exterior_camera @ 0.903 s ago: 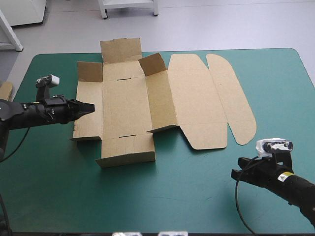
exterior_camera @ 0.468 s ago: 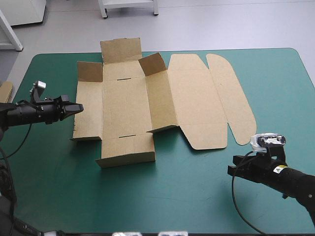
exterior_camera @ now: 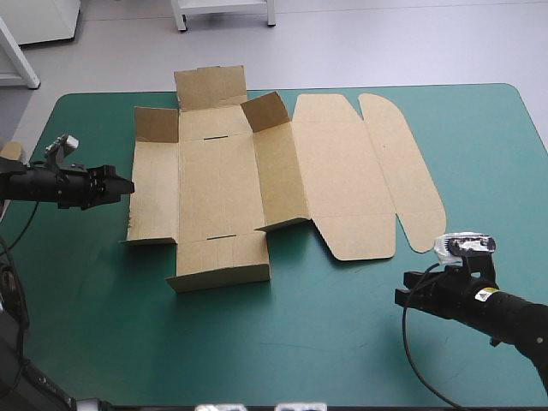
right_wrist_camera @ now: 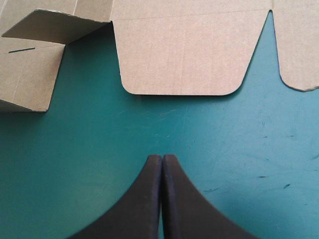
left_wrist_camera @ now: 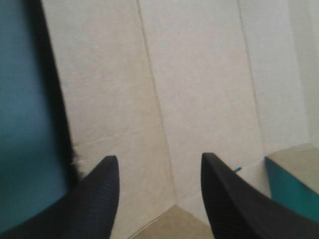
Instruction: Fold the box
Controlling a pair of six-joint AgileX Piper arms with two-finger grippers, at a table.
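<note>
The brown box (exterior_camera: 221,184) lies in the left half of the table as a cut sheet. Its right wall (exterior_camera: 278,167) and the far flaps stand partly raised, and the lid (exterior_camera: 347,175) lies flat to the right. My left gripper (exterior_camera: 122,185) hovers just off the box's left edge, pointing at it. In the left wrist view that gripper (left_wrist_camera: 159,157) is open, with the box panel (left_wrist_camera: 199,89) ahead and nothing between the fingers. My right gripper (exterior_camera: 401,298) is near the front right and is shut (right_wrist_camera: 162,157) and empty. The lid's rounded flap (right_wrist_camera: 182,55) lies ahead of it.
An edge of more brown board (exterior_camera: 8,157) shows at the table's left edge. Bare teal-green cover (exterior_camera: 291,342) stretches between the box and the table's front edge, and also to the right of the lid.
My left gripper has drawn back leftward from over the box's left panel to just off its edge, and its fingers have parted. The right gripper shifted slightly left, still shut.
</note>
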